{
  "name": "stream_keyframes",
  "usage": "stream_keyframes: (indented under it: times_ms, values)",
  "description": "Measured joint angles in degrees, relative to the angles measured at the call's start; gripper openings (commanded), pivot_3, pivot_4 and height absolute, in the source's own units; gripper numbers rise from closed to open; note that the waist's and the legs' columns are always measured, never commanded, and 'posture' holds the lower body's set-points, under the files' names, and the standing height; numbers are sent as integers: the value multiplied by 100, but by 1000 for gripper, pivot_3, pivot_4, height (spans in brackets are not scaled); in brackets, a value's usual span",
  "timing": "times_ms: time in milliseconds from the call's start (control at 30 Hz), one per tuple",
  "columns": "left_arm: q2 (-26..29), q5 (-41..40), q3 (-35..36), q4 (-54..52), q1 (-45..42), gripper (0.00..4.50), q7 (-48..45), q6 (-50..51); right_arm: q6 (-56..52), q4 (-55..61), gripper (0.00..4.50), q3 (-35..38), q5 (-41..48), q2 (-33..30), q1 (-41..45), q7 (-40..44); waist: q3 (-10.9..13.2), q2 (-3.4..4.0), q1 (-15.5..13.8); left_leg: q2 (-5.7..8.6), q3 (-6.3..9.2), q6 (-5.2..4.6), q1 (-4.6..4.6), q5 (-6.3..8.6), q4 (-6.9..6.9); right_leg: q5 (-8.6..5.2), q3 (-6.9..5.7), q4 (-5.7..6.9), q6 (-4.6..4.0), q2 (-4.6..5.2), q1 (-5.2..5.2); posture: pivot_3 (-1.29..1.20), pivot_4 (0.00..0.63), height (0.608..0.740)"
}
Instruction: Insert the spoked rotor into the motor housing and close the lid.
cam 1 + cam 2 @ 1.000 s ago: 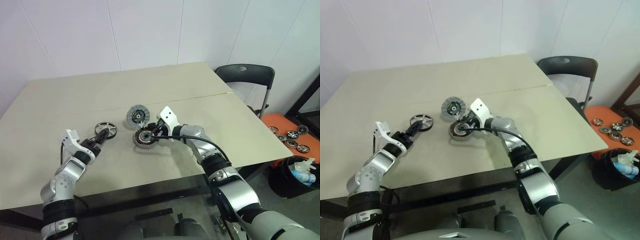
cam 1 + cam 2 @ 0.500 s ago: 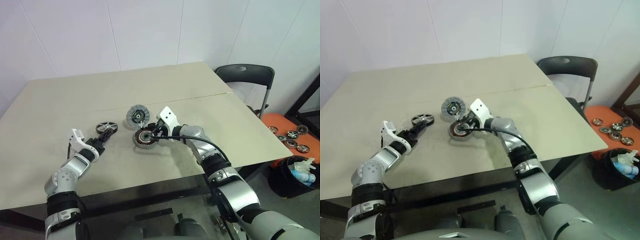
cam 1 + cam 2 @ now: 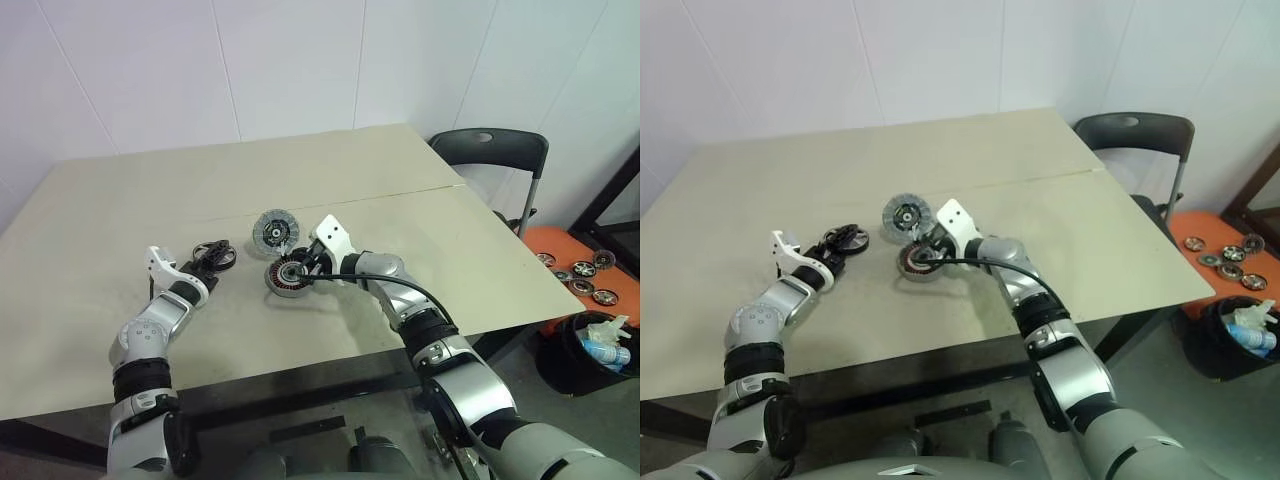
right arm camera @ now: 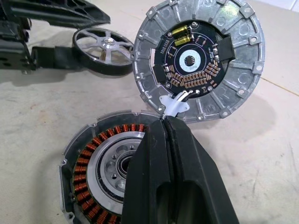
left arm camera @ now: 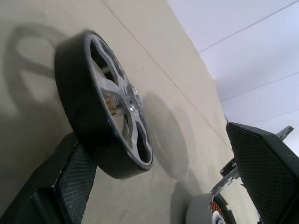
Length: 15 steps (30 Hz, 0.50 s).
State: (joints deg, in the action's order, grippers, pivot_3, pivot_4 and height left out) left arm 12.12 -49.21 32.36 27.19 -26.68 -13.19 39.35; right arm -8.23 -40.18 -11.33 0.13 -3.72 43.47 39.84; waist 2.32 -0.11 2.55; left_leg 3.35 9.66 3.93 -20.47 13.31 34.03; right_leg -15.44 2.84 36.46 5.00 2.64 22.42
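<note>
- Spoked rotor (image 3: 214,255) is lying on the desk (image 3: 420,180) left of centre, near the middle between front and back edges. In the left wrist view it is looking tipped up on its rim rather than flat; cannot confirm that from the head views.
- Left gripper (image 3: 207,264) is sitting right at the rotor, fingers spread wide and bracketing it: one finger (image 5: 70,177) just under the rim, the other well off on the far side. Nothing is being gripped yet.
- Rotor is lying straight ahead of the left fingers, between them, disc face roughly side-on to the approach. My read: closing across the rim is the next move; a slip out of the pads is the risk if it really is tilted.
- Left arm is clearly the nearer one to the rotor.
- Motor housing (image 4: 100,175) is sitting to the rotor's right, near desk centre, open with copper windings showing.
- Right gripper (image 4: 164,122) is clamped fully together, tips resting over the housing's far rim, pinching the white connector on the lid's thin wires.
- Lid (image 4: 198,58) is lying inner face up just behind the housing, rims about touching.
</note>
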Motion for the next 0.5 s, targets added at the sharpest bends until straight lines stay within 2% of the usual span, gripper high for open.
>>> stream_keyframes:
  times_ms: [133, 233, 367, 500]
  values:
    - [0, -12, 40, 64, -18, 4500, 38, 1, 0, 0, 49, -4, -1, 0, 0, -6, 0, 0, 0, 0, 0, 0, 0, 0, 0, 0, 0, 0, 0, 0, 0, 0, 0, 740]
    - [-5, -29, 119, 107, -33, 3891, 127, -12, 0, 0, 0, -10, -2, 0, 0, -15, 0, -1, 6, 0, -1, 0, 3, 0, 1, 0, 1, 3, 0, 0, -1, 0, 0, 740]
    - [-6, -119, 351, 181, -33, 2685, 242, -40, 0, 0, 0, -12, -7, -8, 0, -34, -1, -1, 2, -1, -1, 0, 2, 0, 1, 0, 1, 4, 0, 0, 0, 0, 0, 740]
    - [-90, -181, 470, 182, -42, 2685, 287, -33, 0, 2, 0, -17, -15, -17, -15, -35, -1, -2, 0, 1, -2, 0, 2, 0, 2, 0, 2, 4, 0, 2, -1, 0, 0, 740]
